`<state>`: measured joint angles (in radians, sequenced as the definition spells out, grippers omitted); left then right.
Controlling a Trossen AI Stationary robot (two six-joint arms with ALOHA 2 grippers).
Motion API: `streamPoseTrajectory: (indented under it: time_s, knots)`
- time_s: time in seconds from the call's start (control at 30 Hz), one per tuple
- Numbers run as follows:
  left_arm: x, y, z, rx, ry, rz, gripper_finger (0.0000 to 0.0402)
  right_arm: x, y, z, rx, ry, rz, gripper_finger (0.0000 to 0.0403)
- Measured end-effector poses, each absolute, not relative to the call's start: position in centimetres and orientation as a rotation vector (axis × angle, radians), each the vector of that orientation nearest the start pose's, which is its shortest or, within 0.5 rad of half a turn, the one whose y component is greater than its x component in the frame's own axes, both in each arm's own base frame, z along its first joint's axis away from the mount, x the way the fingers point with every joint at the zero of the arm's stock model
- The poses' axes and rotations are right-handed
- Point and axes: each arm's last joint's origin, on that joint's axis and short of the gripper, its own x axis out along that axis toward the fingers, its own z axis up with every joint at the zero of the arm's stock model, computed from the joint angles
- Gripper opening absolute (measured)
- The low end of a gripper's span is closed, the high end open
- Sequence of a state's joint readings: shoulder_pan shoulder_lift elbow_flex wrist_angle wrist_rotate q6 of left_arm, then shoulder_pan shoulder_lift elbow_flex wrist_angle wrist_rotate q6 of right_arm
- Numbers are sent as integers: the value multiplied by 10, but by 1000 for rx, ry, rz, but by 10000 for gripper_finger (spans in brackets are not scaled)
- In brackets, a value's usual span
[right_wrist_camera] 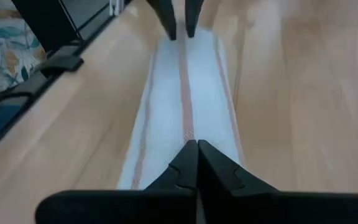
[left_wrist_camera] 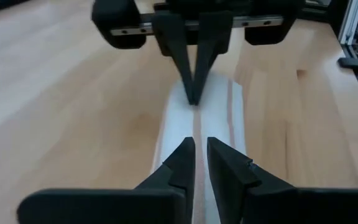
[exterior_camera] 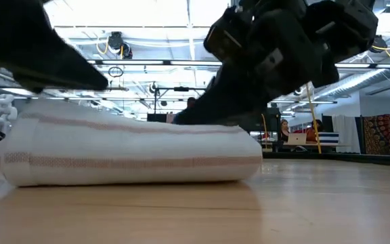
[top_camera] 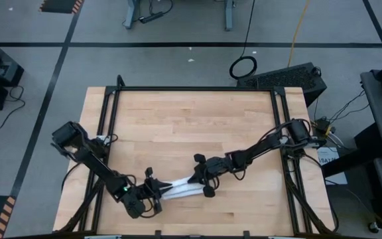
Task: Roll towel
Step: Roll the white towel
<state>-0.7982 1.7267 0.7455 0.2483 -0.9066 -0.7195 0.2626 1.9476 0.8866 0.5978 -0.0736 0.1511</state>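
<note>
The towel [top_camera: 178, 190], white with thin reddish stripes, lies rolled into a long narrow bundle on the wooden table [top_camera: 184, 126] near its front edge. It also shows in the low view [exterior_camera: 127, 152]. My left gripper [left_wrist_camera: 199, 152] stands at the bundle's left end, its fingers nearly shut just above the cloth. My right gripper [right_wrist_camera: 197, 152] stands at the bundle's right end with its fingers shut, its tips on the cloth. The two grippers face each other along the bundle. My left gripper hovers over the top of the bundle at its left end [left_wrist_camera: 197, 134], along the middle stripe, with a narrow gap left between the fingers. The fingers slant down from the table's left and point along the bundle, which rests on the table. How many layers it has, I cannot tell. My right gripper rests its shut fingertips on the top of the bundle at its right end [right_wrist_camera: 188, 134], on the middle stripe. The fingers slant down from the table's right and lie along the bundle. Whether cloth is caught between them, I cannot tell. The bundle rests on the table.
Black frame rails run along the table's left side [top_camera: 105, 133] and right side [top_camera: 285, 133]. Bare wood lies behind the towel, toward the far edge. The floor beyond holds cables and a black box [top_camera: 290, 78].
</note>
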Motion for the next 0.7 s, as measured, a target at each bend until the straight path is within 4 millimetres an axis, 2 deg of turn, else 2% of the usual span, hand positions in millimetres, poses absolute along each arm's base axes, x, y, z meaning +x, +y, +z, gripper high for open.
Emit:
streamPoseTrajectory:
  time_s: [0.13, 0.37, 0.53, 0.7]
  knots:
    - [228, -202, 154, -163, 404, 265, 48, 362, 98, 130, 102, 461, 297, 1]
    - [228, -202, 156, -203, 430, 227, 48, 359, 103, 134, 109, 482, 313, 1]
    - [225, -209, 141, -292, 566, 138, 48, 353, 112, 129, 89, 541, 331, 1]
    - [221, -206, 123, -277, 603, 240, 48, 351, 116, 128, 74, 545, 313, 1]
